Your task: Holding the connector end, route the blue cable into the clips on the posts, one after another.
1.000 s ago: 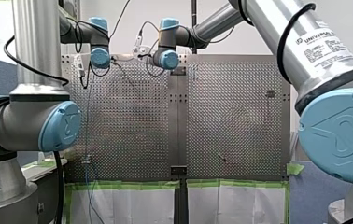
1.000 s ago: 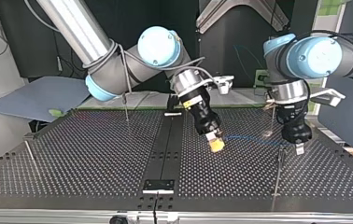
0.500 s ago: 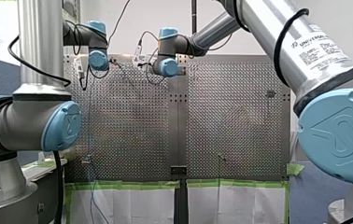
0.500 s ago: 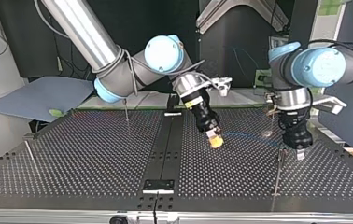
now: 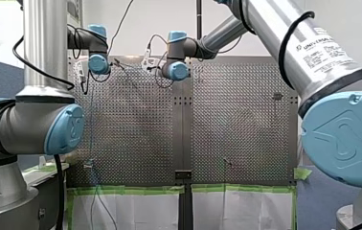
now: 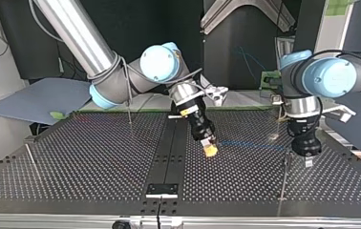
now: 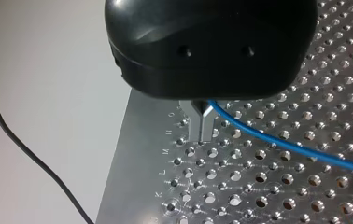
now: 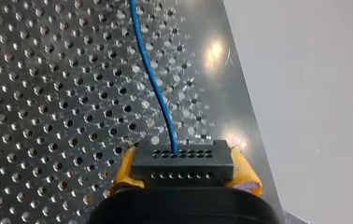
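Over the table point(image 6: 73, 162), my right gripper point(image 8: 182, 173) squeezes the black plug point(image 8: 182, 161) tight. The blue cable point(image 8: 151, 79) runs from the plug to my left gripper point(image 7: 201, 137), which is closed on it.

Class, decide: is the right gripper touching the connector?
Touching. The right wrist view shows the connector clamped between the right gripper's yellow pads, with no gap on either side.

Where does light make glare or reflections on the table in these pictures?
Right wrist view: two bright glare spots on the perforated table, one beside the blue cable, one by the connector. Top view: a pale reflection on the table close to my left pincer. Left wrist view: even light, small glints at the holes.
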Tool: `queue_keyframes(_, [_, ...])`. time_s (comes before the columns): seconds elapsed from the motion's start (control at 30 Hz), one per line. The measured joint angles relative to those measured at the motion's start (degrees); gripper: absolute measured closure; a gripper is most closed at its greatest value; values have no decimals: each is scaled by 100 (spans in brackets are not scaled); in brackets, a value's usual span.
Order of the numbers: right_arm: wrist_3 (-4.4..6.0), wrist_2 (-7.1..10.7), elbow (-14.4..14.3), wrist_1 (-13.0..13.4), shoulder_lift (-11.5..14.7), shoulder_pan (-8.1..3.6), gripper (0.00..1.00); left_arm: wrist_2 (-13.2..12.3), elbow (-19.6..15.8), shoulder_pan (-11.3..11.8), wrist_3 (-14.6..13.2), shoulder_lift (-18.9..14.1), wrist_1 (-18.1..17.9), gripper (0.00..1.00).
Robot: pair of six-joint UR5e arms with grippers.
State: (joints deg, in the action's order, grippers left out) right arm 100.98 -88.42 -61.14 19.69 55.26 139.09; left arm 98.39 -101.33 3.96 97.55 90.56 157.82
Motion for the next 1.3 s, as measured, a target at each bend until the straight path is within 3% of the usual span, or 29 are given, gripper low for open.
queue_keyframes(0.47, [-60, 238, 11, 92, -23, -90, 100, -368, 277, 214, 211, 256, -104, 100])
queue_keyframes(0.8, [-79, 425, 188, 133, -39, -94, 100, -599, 439, 335, 464, 269, -138, 100])
queue_keyframes(1.3, [-119, 459, 539, 118, -355, -144, 100, -789, 592, 437, 676, 449, -126, 100])
